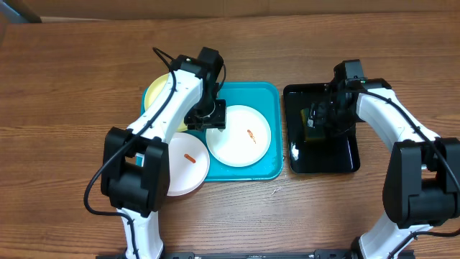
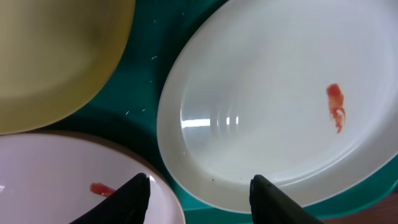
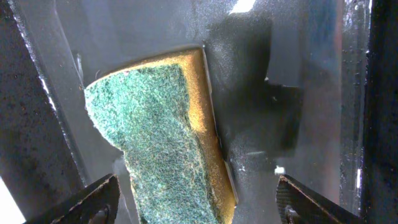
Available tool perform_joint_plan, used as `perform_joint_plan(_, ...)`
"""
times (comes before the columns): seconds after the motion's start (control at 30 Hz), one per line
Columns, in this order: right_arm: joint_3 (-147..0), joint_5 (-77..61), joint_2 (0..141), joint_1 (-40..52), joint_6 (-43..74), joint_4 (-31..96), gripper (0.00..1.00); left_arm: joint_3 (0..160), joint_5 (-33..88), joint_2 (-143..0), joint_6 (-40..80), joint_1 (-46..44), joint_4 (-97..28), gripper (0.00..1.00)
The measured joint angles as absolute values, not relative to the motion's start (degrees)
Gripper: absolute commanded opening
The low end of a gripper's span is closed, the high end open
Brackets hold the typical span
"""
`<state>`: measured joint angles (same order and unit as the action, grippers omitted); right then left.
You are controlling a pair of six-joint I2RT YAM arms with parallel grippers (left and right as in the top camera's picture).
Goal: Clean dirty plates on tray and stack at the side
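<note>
White plate [image 2: 273, 112] rim between spread left tool [image 2: 199, 180], right tool [image 3: 196, 183] spread over sponge [image 3: 155, 137]

A brown wood-grain table [image 1: 72, 86] carries the turquoise tray [image 1: 267, 97] near its middle, a glossy black tray [image 1: 323, 155] just beside it toward the right edge; one white plate [image 1: 190, 176] overhangs the turquoise tray's front-left corner

Robot lab: two arms [image 1: 164, 108] at wooden table [image 1: 65, 86].

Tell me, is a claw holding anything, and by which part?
No, nothing is held. The left claw stands open over the white plate's edge; the right claw hangs open above the sponge.
</note>
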<state>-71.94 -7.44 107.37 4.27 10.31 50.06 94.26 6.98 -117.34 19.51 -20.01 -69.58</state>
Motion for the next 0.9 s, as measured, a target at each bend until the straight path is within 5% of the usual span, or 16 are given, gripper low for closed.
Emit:
perform_joint_plan(0.67, -71.9, -7.2, 107.4, 4.3, 10.4, 50.7, 0.85, 83.3, 1.6, -117.3, 24.2, -20.9, -55.6, 0.31)
perform_joint_plan(0.9, -71.9, -7.2, 107.4, 4.3, 10.5, 51.2, 0.84, 81.1, 1.4, -117.3, 25.0, -20.9, -51.3, 0.09)
